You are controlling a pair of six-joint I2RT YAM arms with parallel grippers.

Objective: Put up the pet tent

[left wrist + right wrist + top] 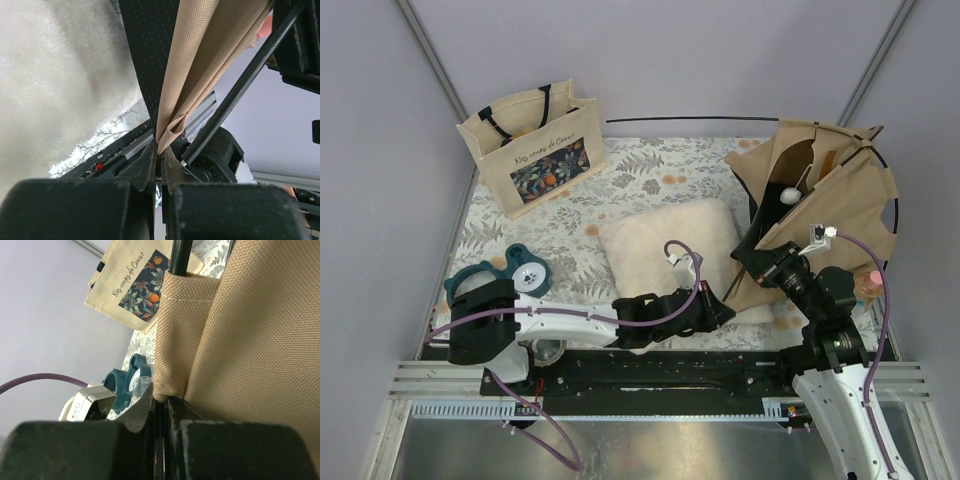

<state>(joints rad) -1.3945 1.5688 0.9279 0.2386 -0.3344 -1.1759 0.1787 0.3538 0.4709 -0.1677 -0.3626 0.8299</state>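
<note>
The tan pet tent (825,205) stands half raised at the right of the table, with thin black poles and a white pompom (789,196) in its opening. My left gripper (725,312) reaches across to the tent's lower left corner and is shut on its tan fabric edge (172,131). A black pole (235,95) runs beside it. My right gripper (757,262) is shut on the tent's fabric corner (172,385), just below a pole sleeve (180,295). Both grippers hold the tent's near left side, close together.
A fluffy cream pillow (670,250) lies mid-table, next to the tent. A beige tote bag with floral print (535,145) stands at the back left. A teal plastic toy (510,272) lies by the left arm. A long black pole (690,120) lies along the back edge.
</note>
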